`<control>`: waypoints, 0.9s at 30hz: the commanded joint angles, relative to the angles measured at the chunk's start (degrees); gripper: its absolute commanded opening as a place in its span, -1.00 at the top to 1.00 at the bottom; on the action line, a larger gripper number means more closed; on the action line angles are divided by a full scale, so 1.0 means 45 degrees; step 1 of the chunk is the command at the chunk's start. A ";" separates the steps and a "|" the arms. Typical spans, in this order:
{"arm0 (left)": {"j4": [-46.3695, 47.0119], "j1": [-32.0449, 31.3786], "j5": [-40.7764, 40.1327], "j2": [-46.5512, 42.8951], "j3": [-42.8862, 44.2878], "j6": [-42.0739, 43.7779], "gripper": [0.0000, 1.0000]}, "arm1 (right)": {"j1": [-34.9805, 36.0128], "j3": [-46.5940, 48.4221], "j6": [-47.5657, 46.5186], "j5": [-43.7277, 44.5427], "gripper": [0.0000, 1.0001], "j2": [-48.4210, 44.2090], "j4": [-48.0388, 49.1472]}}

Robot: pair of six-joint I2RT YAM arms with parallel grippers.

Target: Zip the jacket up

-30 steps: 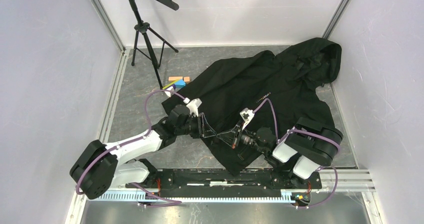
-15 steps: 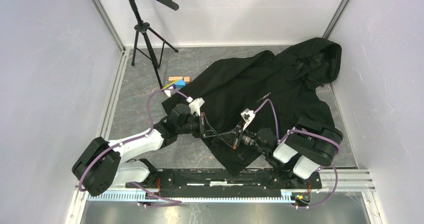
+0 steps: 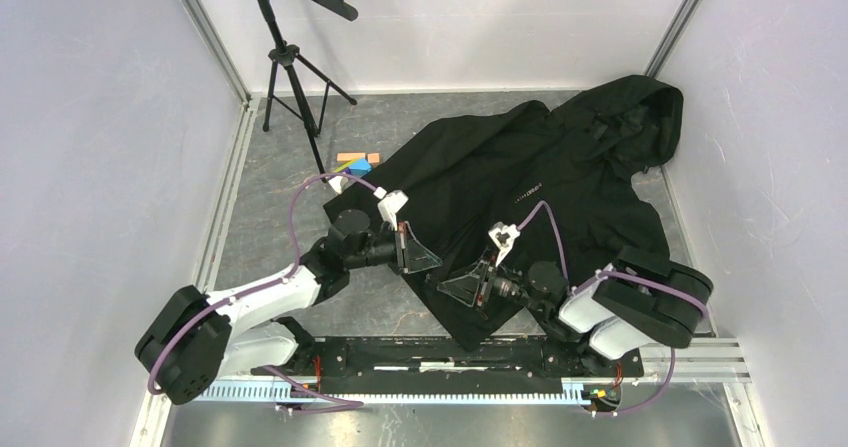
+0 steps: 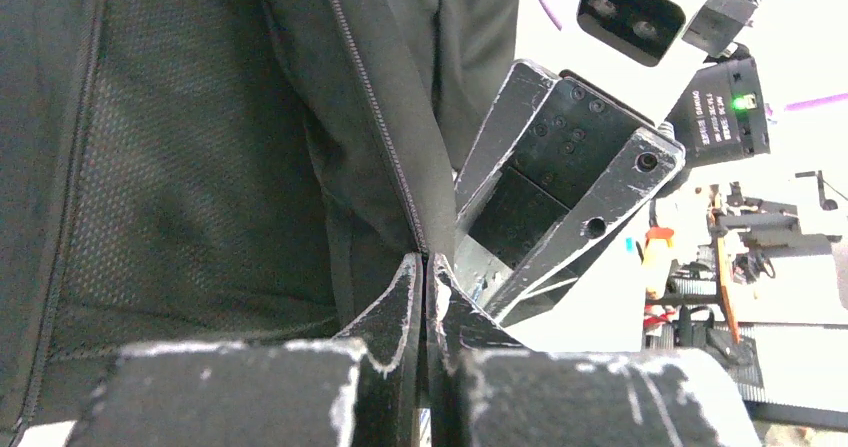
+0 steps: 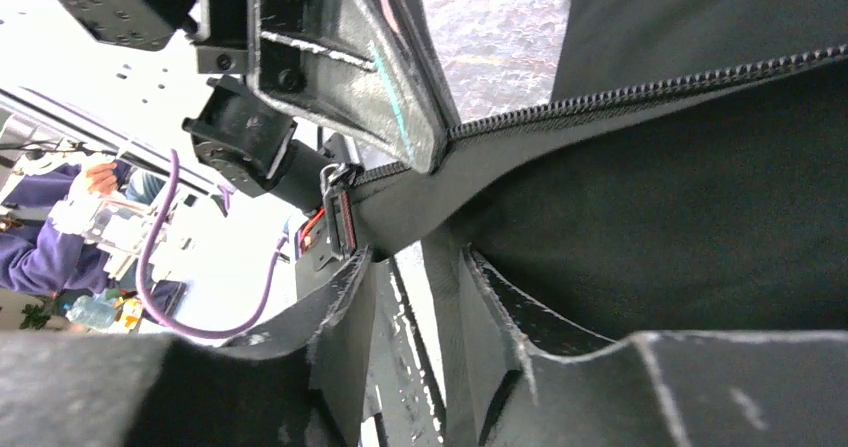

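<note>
Between the left fingers [image 4: 395, 312], pressed tight together, sits the front edge of the jacket [image 3: 540, 167]. They catch it right on the zip teeth [image 4: 368, 97], so the row runs up and away from the tips. Beside that row the mesh lining [image 4: 150, 217] shows, so this flap is turned open. The right fingers [image 5: 505, 312] stand just across from them, a little apart, with a fold of black cloth coming down into the gap. Whether they are clamping it I cannot tell.

From above, both pairs of fingers meet over the lower hem, near the arm bases. The rest of the jacket lies spread on the grey surface [image 3: 260, 217], running diagonally away to the hood [image 3: 640, 117] at the far right corner.

The cloth looks soft, thin and limp, probably somewhat slick. It should weigh little, but it will sag, bunch and slide rather than keep any shape. The firmest place to take hold is likely the zip tape itself, close to the hem, with the two edges kept taut and in line. A grip on loose fabric would probably only drag folds along.
</note>
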 commanded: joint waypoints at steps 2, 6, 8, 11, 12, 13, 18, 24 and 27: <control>0.2137 -0.0069 0.1094 -0.0608 -0.0233 0.1090 0.95 | 0.0011 -0.0810 0.0003 -0.0181 0.06 -0.1771 -0.0553; 0.2478 -0.0079 0.0939 -0.1373 -0.0565 0.1911 0.96 | 0.0017 -0.0854 -0.0669 -0.0297 -0.10 -0.3278 -0.2525; 0.2326 -0.0106 0.0608 -0.1730 -0.0642 0.2442 0.96 | -0.0002 -0.0413 -0.0929 -0.0831 -0.26 -0.3840 -0.3442; 0.2177 -0.0148 0.0027 -0.2155 -0.0731 0.2895 0.96 | -0.0003 0.0331 -0.1277 -0.0849 -0.52 -0.4658 -0.5122; 0.2128 -0.0148 -0.0073 -0.2218 -0.0722 0.2944 0.95 | -0.0003 0.0478 -0.1331 -0.0870 -0.61 -0.4873 -0.5300; 0.2127 -0.0148 -0.0079 -0.2217 -0.0674 0.2984 0.95 | 0.0009 0.0612 -0.1355 -0.0901 -0.72 -0.4982 -0.5369; 0.2913 -0.0148 0.0290 -0.1865 -0.0575 0.2578 0.95 | 0.0000 0.1251 -0.1626 -0.0584 -0.96 -0.4833 -0.5787; 0.3278 -0.0148 0.0487 -0.1533 -0.0485 0.2314 0.95 | 0.0002 0.1575 -0.1087 0.0123 -0.90 -0.4168 -0.5140; 0.3087 -0.0148 0.0561 -0.1469 -0.0344 0.2305 0.96 | -0.0005 0.1551 -0.0613 0.0712 -0.77 -0.4194 -0.5494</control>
